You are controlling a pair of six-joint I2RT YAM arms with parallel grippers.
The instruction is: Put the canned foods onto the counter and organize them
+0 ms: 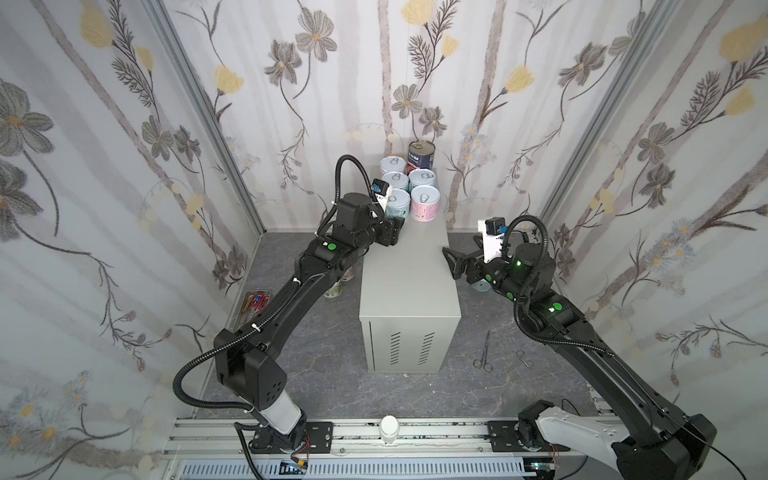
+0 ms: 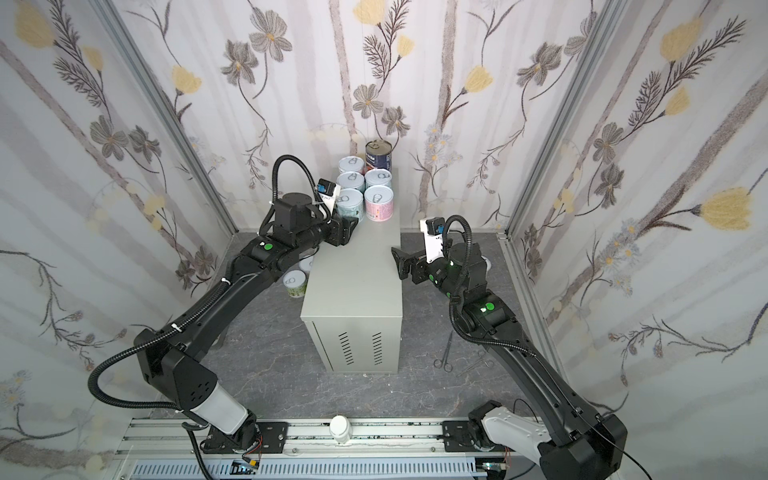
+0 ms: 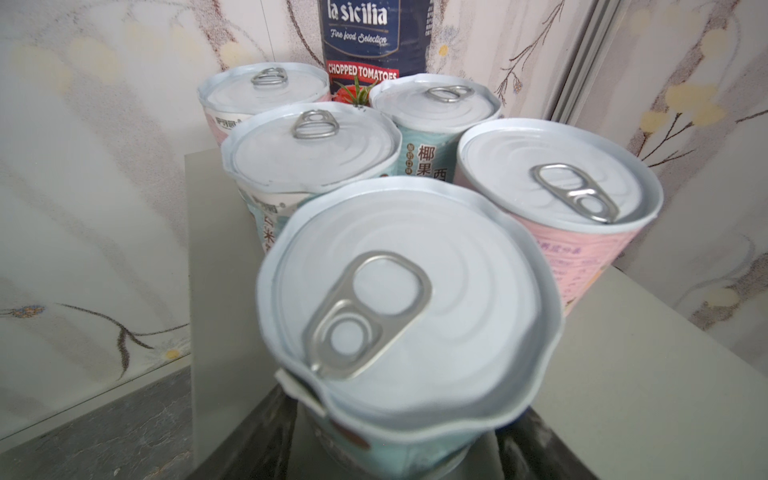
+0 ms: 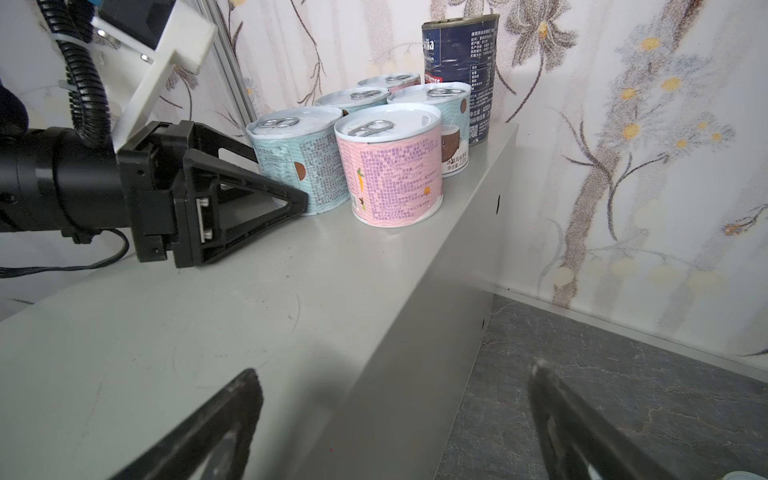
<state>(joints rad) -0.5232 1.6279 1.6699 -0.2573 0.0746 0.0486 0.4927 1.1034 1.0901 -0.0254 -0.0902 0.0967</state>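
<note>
Several short cans with white pull-tab lids and a taller dark blue can [image 1: 421, 153] stand bunched at the far end of the grey-beige counter [image 1: 407, 282]. The nearest teal can [image 3: 411, 299] stands upright on the counter, beside a pink can [image 4: 388, 166]. My left gripper [image 1: 395, 222] has one finger on each side of that teal can [image 4: 307, 149]. The lid hides the fingertips, so contact does not show. My right gripper [image 4: 395, 399] is open and empty, level with the counter's right edge [image 2: 398, 262].
Two more cans [image 2: 295, 282] stand on the dark floor left of the counter, under the left arm. Another [image 1: 482, 286] shows under the right wrist. Scissors [image 1: 484, 353] and forceps [image 1: 515, 361] lie on the floor at the right. A tool packet [image 1: 255, 301] lies far left.
</note>
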